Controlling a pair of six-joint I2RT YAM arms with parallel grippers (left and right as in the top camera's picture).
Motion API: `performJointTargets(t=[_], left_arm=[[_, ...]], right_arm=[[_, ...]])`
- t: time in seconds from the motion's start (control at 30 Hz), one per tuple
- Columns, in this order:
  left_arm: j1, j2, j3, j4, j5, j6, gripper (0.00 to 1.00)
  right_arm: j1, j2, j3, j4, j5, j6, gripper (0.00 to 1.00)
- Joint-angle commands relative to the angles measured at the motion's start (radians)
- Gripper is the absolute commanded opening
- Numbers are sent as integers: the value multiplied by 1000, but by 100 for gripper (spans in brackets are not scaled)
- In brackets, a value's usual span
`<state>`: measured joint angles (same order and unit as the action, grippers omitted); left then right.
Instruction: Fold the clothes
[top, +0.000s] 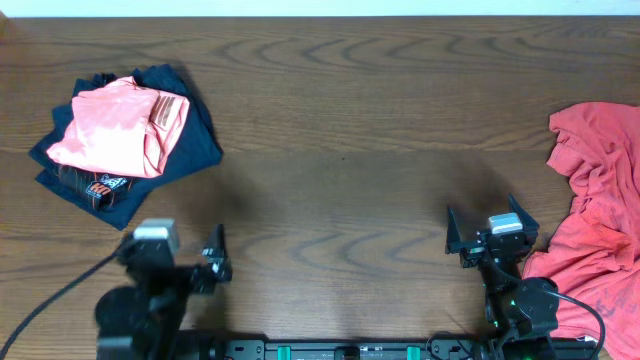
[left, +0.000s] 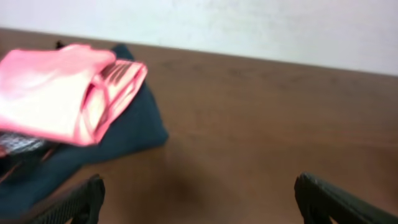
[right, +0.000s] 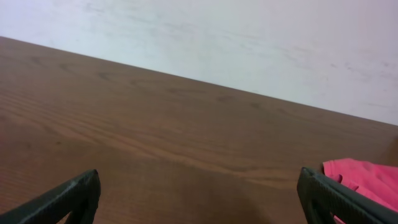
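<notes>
Bare wood runs across the middle of the table (top: 340, 150), giving a free lane for either gripper between the left stack and the right heap. Far-left obstacle: folded salmon-pink T-shirt (top: 115, 130) lying on a dark navy garment (top: 195, 140), well apart from the left gripper (left: 199, 186), whose jaws stand wide over bare wood. Right-edge obstacle: crumpled coral-red shirt (top: 600, 220) just beside the right gripper (right: 199, 183), jaws likewise spread, the cloth outside its right finger.

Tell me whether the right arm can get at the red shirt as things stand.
Probably yes. The right claw is open and empty. The red shirt lies crumpled on the table close by on its right, and nothing stands between them.
</notes>
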<state>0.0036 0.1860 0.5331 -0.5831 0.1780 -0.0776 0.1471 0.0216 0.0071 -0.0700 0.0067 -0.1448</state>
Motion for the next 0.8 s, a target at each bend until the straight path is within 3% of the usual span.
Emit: performJointTargets(t=[0.0, 0.13, 0.37, 0.77], left_arm=[[-3, -59, -143, 145, 25, 2, 98], [-11, -147, -291, 344, 22, 3, 98], [-11, -184, -453, 560, -7, 25, 98], [-80, -184, -529, 528, -33, 25, 98]], right_arm=[[-11, -8, -1, -5, -7, -18, 99], [-11, -8, -1, -5, -7, -17, 99], [-11, -8, -1, -5, -7, -17, 99], [-11, -8, -1, -5, -7, -18, 99]])
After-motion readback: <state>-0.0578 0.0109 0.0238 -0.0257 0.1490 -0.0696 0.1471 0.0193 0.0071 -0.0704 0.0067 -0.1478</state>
